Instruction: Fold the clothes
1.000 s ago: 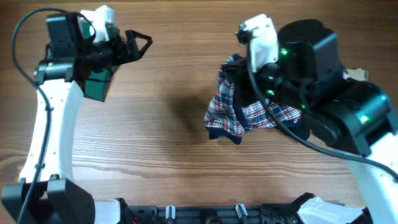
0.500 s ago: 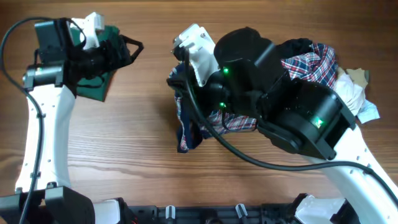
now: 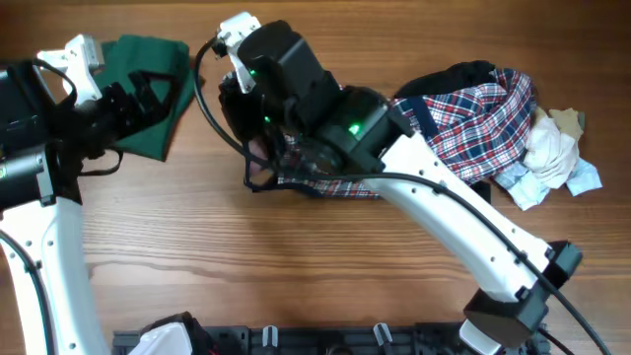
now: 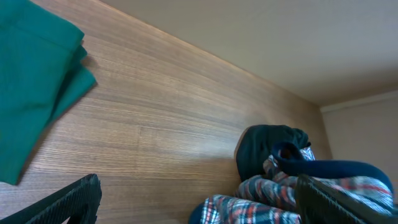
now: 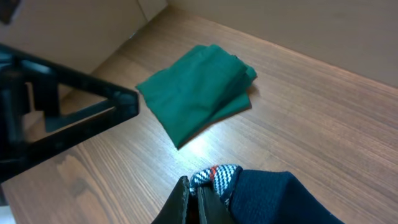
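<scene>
My right gripper (image 5: 198, 202) is shut on a plaid garment with navy trim (image 5: 261, 193). From overhead the right arm covers part of this plaid garment (image 3: 325, 184), which trails on the table at centre. A folded green cloth (image 3: 148, 74) lies at the far left, also in the right wrist view (image 5: 199, 90) and the left wrist view (image 4: 31, 87). My left gripper (image 3: 148, 94) is open and empty, just over the green cloth's right part. Its wrist view shows the plaid garment (image 4: 273, 199) between its fingertips' line of sight.
A pile of clothes lies at the right: the rest of the same plaid garment (image 3: 473, 104), a dark garment (image 3: 458, 74) and pale cloths (image 3: 552, 148). The wooden table (image 3: 197, 266) runs to a black rail at the front edge.
My right arm has swung left across the table, dragging part of the plaid garment from the right pile to the centre. My left arm has pulled back to the left, uncovering the green cloth.
</scene>
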`<state>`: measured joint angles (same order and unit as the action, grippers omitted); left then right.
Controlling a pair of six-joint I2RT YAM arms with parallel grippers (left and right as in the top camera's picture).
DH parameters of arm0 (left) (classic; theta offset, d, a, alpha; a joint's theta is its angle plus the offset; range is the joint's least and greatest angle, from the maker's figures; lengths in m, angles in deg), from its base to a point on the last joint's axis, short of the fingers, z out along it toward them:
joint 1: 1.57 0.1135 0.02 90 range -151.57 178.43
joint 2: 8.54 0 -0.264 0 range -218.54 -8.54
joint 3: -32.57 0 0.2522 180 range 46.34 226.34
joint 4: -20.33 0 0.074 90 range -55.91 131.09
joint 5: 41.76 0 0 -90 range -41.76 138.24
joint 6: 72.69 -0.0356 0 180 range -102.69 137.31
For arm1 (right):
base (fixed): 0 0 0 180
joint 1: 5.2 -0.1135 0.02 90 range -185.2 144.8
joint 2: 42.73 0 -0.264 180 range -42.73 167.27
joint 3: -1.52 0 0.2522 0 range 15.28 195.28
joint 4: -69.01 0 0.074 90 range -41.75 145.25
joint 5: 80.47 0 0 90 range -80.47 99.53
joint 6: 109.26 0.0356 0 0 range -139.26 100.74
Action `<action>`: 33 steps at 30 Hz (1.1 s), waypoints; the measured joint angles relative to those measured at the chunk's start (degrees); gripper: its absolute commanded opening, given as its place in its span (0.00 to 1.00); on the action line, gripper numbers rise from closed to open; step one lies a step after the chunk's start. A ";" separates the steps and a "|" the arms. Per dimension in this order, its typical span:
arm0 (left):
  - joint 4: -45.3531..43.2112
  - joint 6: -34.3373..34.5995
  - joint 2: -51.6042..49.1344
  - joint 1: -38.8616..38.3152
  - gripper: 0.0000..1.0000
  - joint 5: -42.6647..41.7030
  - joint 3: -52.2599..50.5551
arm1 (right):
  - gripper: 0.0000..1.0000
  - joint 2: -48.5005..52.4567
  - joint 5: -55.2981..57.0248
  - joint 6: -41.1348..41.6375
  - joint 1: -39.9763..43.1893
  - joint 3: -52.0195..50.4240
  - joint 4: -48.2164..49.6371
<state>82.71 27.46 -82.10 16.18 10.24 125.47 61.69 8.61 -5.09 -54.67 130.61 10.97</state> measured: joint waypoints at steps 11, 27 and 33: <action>4.96 -0.66 0.07 -1.79 1.00 0.44 0.00 | 0.99 0.48 0.52 0.57 0.00 0.00 2.78; 5.22 -4.35 -7.06 -20.02 1.00 4.17 0.02 | 1.00 -13.64 2.69 1.95 36.57 -1.62 -31.67; 3.96 -5.53 -18.73 -32.70 1.00 10.80 0.00 | 1.00 -6.23 0.31 3.56 46.29 -12.07 -28.48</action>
<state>86.67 21.93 -100.83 -16.51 21.04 125.47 55.46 8.91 -1.53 -8.38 118.54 -17.51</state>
